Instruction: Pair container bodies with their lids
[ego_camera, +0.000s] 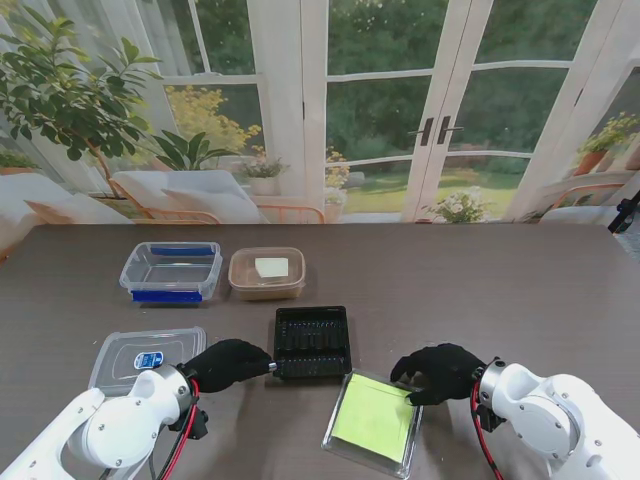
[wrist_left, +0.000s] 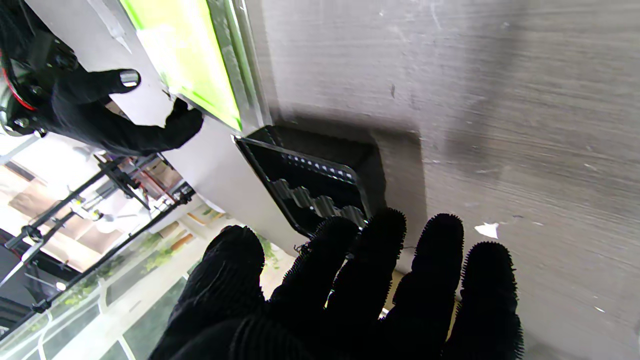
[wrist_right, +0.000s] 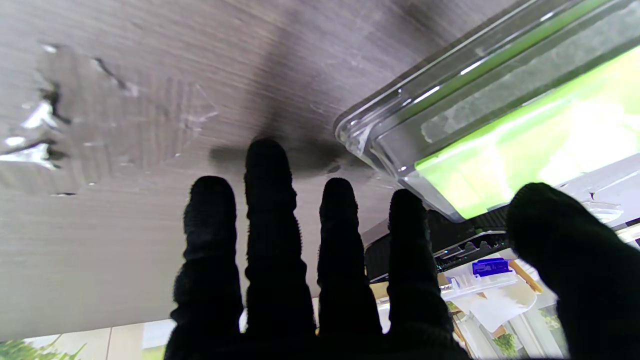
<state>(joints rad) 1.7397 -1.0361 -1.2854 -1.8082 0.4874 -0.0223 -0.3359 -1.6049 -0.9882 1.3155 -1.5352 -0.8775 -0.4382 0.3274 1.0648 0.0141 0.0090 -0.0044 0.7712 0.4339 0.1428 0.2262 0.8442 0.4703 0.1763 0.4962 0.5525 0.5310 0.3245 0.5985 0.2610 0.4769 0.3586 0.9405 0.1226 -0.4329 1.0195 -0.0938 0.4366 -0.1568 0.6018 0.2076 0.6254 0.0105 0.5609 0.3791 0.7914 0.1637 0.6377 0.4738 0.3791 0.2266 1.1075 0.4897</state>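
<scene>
the left hand (ego_camera: 228, 363) hovers at the black ribbed tray (ego_camera: 312, 342), fingertips (wrist_left: 380, 235) at the tray's left edge, fingers spread a little and holding nothing. the right hand (ego_camera: 438, 372) sits at the far right corner of the clear lid with the green sheet (ego_camera: 374, 420), fingers (wrist_right: 267, 170) apart along the table (ego_camera: 520, 290) and thumb reaching over the lid's corner; whether it presses the lid i cannot tell. just left of the left hand lies a clear lid with a blue label (ego_camera: 146, 356). farther from both hands stand the clear blue-clipped container (ego_camera: 172, 270) and, beside it, the tan container (ego_camera: 267, 273).
</scene>
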